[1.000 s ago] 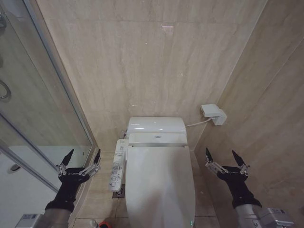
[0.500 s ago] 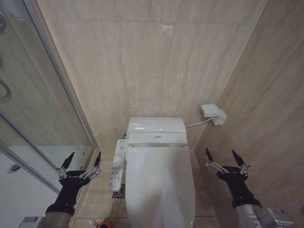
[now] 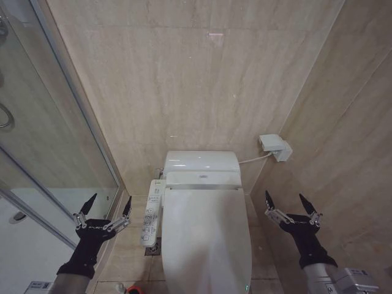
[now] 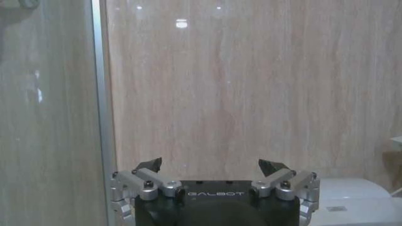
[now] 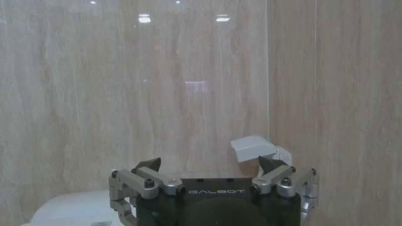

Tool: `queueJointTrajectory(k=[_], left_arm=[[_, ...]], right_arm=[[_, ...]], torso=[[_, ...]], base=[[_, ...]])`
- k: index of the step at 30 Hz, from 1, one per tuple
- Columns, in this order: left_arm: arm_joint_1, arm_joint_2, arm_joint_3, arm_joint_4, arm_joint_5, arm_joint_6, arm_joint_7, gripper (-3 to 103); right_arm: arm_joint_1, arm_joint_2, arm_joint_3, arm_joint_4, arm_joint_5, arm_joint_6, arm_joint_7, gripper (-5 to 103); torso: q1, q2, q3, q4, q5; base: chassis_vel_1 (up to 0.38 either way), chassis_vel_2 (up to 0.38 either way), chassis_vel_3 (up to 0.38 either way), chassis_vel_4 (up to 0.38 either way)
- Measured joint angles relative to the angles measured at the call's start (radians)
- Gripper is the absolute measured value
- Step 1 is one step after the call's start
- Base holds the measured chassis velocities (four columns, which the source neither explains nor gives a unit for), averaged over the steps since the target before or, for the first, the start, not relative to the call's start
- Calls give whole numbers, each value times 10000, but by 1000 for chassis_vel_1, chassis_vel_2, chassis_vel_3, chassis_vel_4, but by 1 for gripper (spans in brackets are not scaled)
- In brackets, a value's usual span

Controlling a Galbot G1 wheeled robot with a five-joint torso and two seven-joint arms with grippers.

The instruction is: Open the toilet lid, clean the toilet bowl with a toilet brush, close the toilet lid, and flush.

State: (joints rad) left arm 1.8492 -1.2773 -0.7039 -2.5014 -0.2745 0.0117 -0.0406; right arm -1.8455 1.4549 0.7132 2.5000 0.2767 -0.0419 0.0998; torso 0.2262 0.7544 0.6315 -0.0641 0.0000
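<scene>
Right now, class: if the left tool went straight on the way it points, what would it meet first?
Probably the tiled back wall. The left tool is open beside the closed toilet lid, with free space ahead; depth is unclear.

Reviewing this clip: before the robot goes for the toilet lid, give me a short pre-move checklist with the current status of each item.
1. Toilet lid down and within view: ok, it lies closed over the bowl.
2. Left gripper free: ok, fingers spread and holding nothing, raised beside the control panel on the toilet's left side.
3. Right gripper free: ok, fingers spread and holding nothing, raised to the toilet's right near the side wall.
4. Nothing resting on the lid: ok, its top is bare.
5. Yellow cord on the lid located: cannot tell.
6. Toilet brush located: cannot tell; a red object sits on the floor at the head view's bottom edge, cut off.
</scene>
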Motion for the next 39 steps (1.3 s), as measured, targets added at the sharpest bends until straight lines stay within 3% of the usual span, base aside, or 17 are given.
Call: queueJointTrajectory(k=[39], left_arm=[[59,-37,-58,14,69,-29,88,100]], right_arm=[[0,0,0,0,0,0,0,100]], torso=[[1,-1,1,1,0]], base=[[16,-19,-16,17]])
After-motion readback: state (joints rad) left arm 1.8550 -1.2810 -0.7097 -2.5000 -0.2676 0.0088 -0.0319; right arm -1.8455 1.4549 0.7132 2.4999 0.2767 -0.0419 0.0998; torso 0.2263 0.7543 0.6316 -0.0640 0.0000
